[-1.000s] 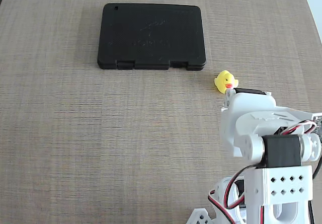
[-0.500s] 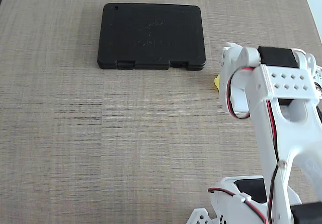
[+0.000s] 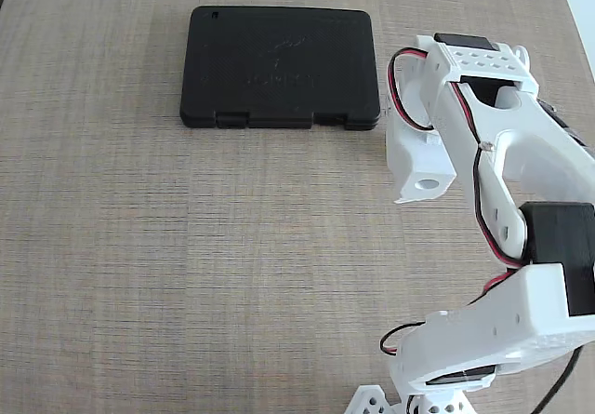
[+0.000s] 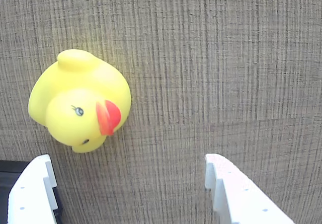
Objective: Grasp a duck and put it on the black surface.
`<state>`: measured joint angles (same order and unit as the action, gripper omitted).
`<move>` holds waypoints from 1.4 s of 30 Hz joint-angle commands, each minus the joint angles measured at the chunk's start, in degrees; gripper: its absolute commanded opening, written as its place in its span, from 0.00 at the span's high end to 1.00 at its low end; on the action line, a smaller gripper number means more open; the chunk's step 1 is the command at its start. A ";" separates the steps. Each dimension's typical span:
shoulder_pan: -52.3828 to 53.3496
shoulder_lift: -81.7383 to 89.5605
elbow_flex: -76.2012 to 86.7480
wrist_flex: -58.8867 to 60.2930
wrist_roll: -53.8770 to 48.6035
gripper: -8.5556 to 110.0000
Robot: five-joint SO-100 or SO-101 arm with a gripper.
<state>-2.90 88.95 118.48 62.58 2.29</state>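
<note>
In the wrist view the yellow duck (image 4: 78,103) with a red-orange beak lies on the wood-grain table, left of centre. My gripper (image 4: 128,161) is open and empty. Its two white fingers show at the bottom edge, the left fingertip (image 4: 35,183) just below the duck and the right one far to the right. The duck sits ahead of the left finger, not between the jaws. In the fixed view the black surface (image 3: 279,65), a flat matte case, lies at the top centre. My white arm (image 3: 483,116) reaches over the table to its right and hides the duck.
The arm's base (image 3: 465,358) stands at the bottom right of the fixed view. Bare wood-grain table (image 3: 186,247) lies left of the arm and below the case. A dark patch (image 4: 5,171) shows behind the left finger in the wrist view.
</note>
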 commanded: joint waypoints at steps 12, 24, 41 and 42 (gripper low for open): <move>5.71 -5.27 -8.00 -0.44 -0.44 0.68; 5.54 -6.59 -8.00 -0.53 0.26 0.68; 5.45 -6.59 -8.00 -0.53 -0.44 0.90; 5.45 -6.15 -8.00 -0.26 -0.44 0.90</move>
<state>2.99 81.91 111.88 62.05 2.29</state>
